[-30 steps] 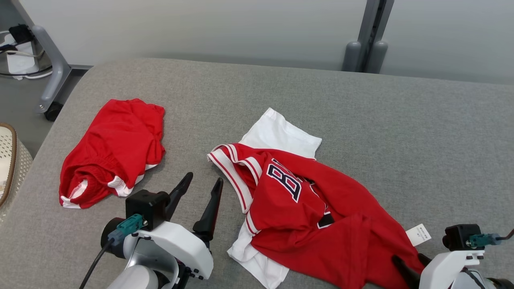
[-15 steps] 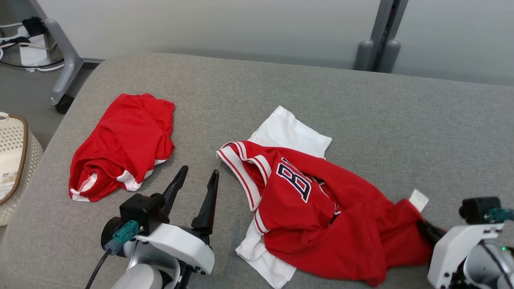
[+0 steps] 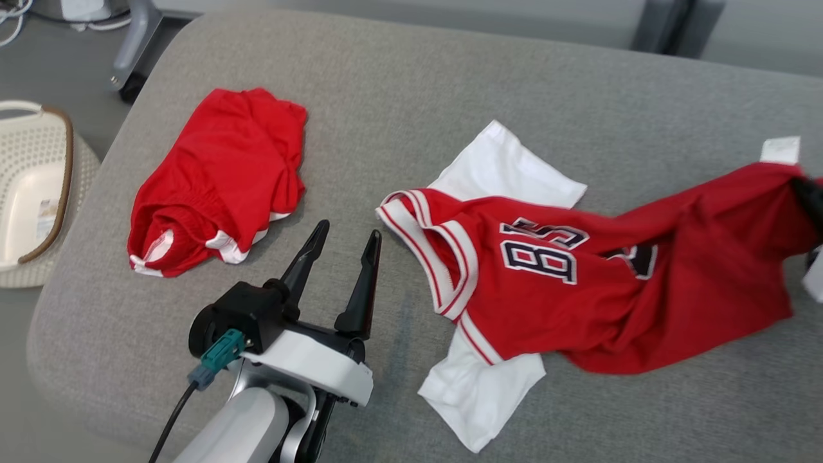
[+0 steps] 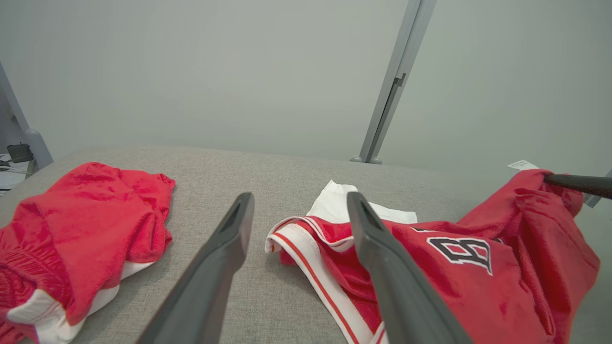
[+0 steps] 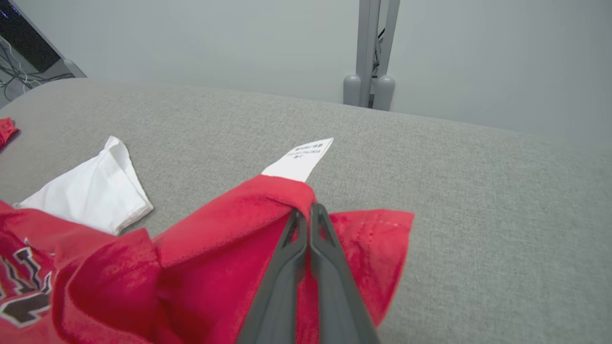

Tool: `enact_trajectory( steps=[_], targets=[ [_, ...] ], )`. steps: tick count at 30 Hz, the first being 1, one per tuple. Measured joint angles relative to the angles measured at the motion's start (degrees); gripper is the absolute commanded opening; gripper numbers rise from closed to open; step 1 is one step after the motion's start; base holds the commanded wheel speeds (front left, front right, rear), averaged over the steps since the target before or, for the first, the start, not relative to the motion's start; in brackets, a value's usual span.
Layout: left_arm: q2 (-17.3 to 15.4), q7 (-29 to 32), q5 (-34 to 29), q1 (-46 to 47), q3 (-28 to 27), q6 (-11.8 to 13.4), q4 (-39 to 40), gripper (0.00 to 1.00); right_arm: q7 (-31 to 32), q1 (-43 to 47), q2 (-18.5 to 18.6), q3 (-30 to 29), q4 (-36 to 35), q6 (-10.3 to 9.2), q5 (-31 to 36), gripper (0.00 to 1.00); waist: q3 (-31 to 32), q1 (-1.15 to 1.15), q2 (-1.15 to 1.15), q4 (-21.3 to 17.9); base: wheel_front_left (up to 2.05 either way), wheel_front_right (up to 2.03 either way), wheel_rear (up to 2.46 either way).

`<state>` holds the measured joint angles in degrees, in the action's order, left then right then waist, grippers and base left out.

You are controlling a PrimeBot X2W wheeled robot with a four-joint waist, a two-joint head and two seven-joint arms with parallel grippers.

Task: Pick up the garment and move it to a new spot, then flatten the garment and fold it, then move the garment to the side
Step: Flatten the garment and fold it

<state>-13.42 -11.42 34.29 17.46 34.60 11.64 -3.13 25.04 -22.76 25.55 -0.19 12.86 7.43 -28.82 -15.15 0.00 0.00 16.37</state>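
Stretched out now, that red jersey (image 3: pixel 578 283)! A second ago it lay in a crumpled heap. Its hem end has since been drawn out to the right and raised, and the right hand (image 5: pixel 304 209), open back then, has snapped shut on it. The head view has swung as well, so the other things only seem to have shifted.

Far left, a pale basket (image 3: pixel 67 154) sits off the edge of the grey fabric-covered desk (image 3: pixel 450 83). Next come the red shorts (image 3: pixel 218 173), bunched up and lying untouched. Then the left hand (image 3: pixel 348 229) hovers with its fingers spread wide and nothing in them, between the shorts and the jersey's striped collar.

The collar and white sleeves rest on the desk at the middle. Further right the red cloth rises to the right hand, whose two fingers pinch a fold of the hem. A white label (image 3: pixel 780 149) pokes up just beside the grip.

I'd say this is the flattening step, with the hem pulled out to the right. The next move looks to be the right hand opening to let the hem down, then taking a new grip on the jersey. That pinch is on a thin fold, so it could slip.
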Motion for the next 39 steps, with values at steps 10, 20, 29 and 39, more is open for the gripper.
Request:
enact_trajectory(
  steps=[10, 20, 29, 39],
  targets=[
    [1.63, -1.23, -0.05, 1.92, 0.41, -1.03, -2.94, 1.00, -9.85, -9.06, 3.37, 0.14, 13.91, 0.04, -1.35, 1.00, -3.80, 0.00, 0.00, 2.74, 0.00, 0.00, 0.00],
    [1.55, -1.53, 0.90, 1.10, 0.34, -1.24, -4.22, 1.00, -16.07, -5.54, 1.07, 6.27, 11.76, 0.00, -5.37, 1.00, 0.91, 0.00, 0.00, 0.19, 0.00, 0.00, 0.00],
    [2.16, -0.97, 1.36, 0.82, 1.35, -1.44, -4.13, 1.00, -4.49, -8.62, 1.56, 12.30, 10.67, 0.00, -9.11, 1.00, 1.90, 0.00, 0.00, 2.82, 0.00, 0.00, 0.00],
    [3.35, -1.43, 2.01, 0.65, 1.81, -1.75, -5.89, 1.00, 11.17, -13.73, -0.37, 12.78, 18.87, 0.00, -9.14, 1.00, 1.67, 0.00, 0.00, 7.27, 0.00, 0.00, 0.00]
  ],
)
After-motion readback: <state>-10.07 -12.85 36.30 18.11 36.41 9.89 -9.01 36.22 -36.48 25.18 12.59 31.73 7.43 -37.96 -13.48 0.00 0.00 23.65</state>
